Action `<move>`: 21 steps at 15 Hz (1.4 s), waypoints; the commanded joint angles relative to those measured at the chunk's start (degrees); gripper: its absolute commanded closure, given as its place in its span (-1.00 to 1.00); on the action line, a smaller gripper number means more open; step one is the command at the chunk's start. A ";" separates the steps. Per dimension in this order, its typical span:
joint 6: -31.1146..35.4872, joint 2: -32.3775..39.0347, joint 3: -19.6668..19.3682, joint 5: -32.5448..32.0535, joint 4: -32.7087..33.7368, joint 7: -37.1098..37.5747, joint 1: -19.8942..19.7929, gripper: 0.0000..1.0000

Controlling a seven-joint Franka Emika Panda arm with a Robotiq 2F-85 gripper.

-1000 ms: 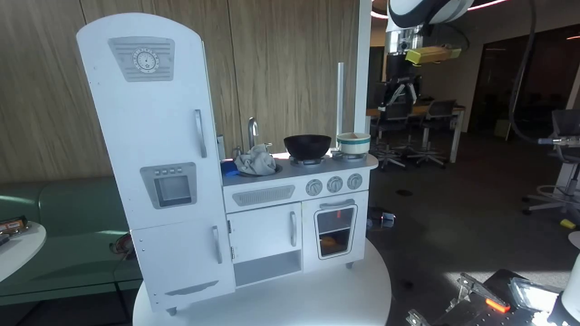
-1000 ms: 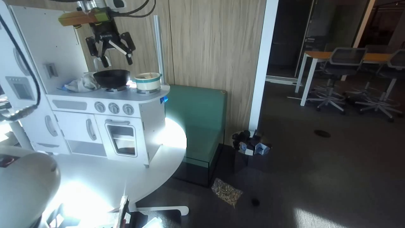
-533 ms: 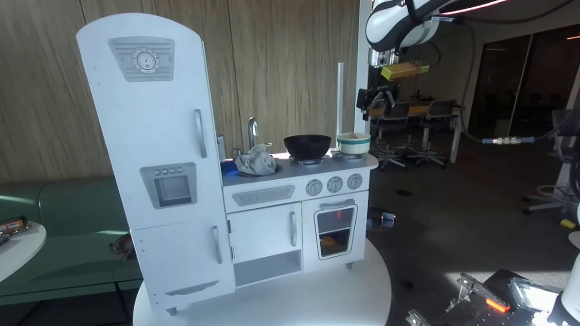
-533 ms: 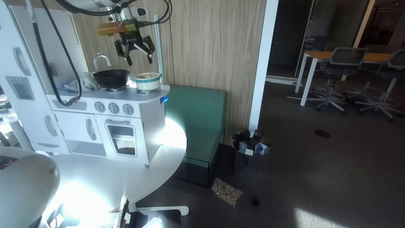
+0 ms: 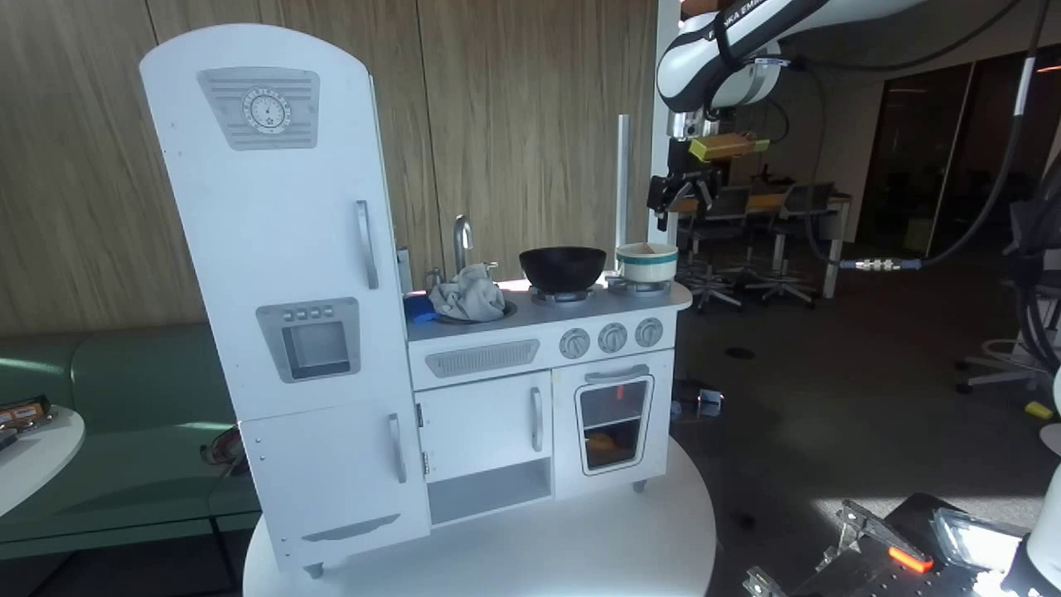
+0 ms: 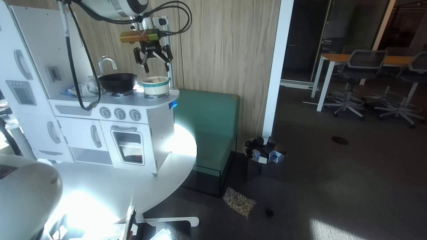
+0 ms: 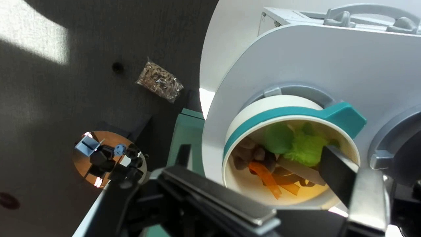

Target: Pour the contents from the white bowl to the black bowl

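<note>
The white bowl with a teal band, in both exterior views (image 5: 648, 272) (image 6: 155, 89), stands upright on the right burner of the toy stove. In the wrist view the bowl (image 7: 239, 181) holds a green round piece (image 7: 279, 138), a fuzzy lime-green piece (image 7: 306, 148), orange strips (image 7: 265, 177) and brownish pieces. Its teal handle (image 7: 348, 120) points right there. The black bowl (image 5: 562, 269) (image 6: 117, 83) sits on the neighbouring burner; its dark edge shows in the wrist view (image 7: 409, 158). My gripper (image 5: 684, 214) (image 6: 157, 69) (image 7: 255, 154) is open and empty, above the white bowl, fingers apart.
A grey cloth (image 5: 469, 295) lies in the sink beside the faucet (image 5: 462, 240). A metal pole (image 5: 622, 195) rises behind the stove. The tall toy fridge (image 5: 273, 232) stands beside the counter. A cable (image 6: 71, 70) hangs from the arm.
The arm has carried the open gripper sideways to over the white bowl and slightly lower. Both bowls have stayed in place.
</note>
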 commanded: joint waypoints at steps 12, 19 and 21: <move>-8.15 15.30 0.00 5.54 17.79 -16.90 -2.89 -1.00; -13.11 18.96 0.59 3.61 24.26 -25.81 -3.46 -1.00; -14.49 19.89 0.73 3.12 26.21 -28.14 -3.67 -1.00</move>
